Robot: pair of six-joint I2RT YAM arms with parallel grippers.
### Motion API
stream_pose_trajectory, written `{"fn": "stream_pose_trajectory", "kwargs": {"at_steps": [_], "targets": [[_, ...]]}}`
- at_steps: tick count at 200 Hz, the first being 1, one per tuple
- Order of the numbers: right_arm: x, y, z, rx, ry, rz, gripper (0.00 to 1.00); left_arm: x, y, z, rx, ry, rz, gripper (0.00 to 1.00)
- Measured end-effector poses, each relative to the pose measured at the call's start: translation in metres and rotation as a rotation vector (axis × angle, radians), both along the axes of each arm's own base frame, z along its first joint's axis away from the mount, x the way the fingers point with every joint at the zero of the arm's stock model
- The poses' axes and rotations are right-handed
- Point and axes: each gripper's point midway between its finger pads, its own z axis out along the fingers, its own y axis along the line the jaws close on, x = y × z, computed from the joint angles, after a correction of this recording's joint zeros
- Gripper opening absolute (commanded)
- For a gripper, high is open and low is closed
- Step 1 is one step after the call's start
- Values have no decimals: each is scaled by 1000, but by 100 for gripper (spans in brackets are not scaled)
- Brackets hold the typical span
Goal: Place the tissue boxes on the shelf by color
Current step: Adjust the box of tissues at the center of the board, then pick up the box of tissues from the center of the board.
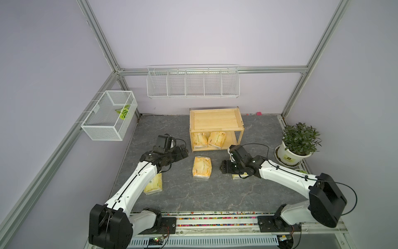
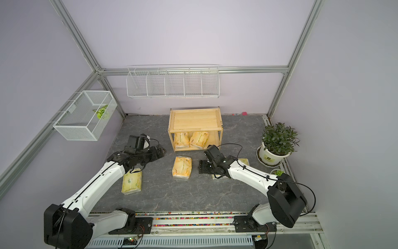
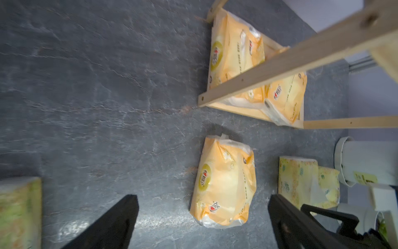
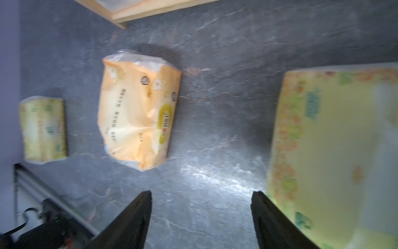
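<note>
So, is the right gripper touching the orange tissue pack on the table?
Apart. In a top view, bare table shows between the right gripper and the orange tissue pack; the right wrist view shows the pack ahead of the fingers.

The shelf (image 1: 216, 119) top tray is free; two orange tissue packs (image 1: 216, 140) fill its lower tier, leaving room at right.

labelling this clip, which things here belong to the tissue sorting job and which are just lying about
job: wooden shelf, three orange tissue packs, three yellow-green tissue packs
lying about: white wire rack, mesh basket, potted plant
</note>
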Motion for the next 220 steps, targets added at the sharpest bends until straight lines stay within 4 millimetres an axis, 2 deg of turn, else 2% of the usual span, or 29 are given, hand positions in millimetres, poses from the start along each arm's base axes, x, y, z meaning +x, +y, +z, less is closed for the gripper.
{"fn": "stream_pose_trajectory", "kwargs": {"at_steps": [25, 52, 70, 91, 121, 181, 220], "targets": [[0, 27, -6, 101, 52, 23, 82, -5, -21, -22, -44, 35, -46, 100], [-2, 52, -27, 161, 115, 32, 83, -9, -32, -51, -88, 95, -57, 100], [-3, 60, -41, 179, 145, 20, 83, -9, -42, -62, -113, 118, -76, 100], [-4, 62, -55, 196, 169, -8, 84, -5, -53, -66, -150, 114, -100, 100], [1, 70, -53, 272, 152, -35, 84, -6, -61, -74, -193, 109, -118, 100], [12, 95, -50, 460, 141, -52, 85, -25, -74, -99, -243, 151, -153, 100], [11, 103, -48, 583, 149, -61, 85, -18, -83, -97, -281, 114, -149, 100]]}}
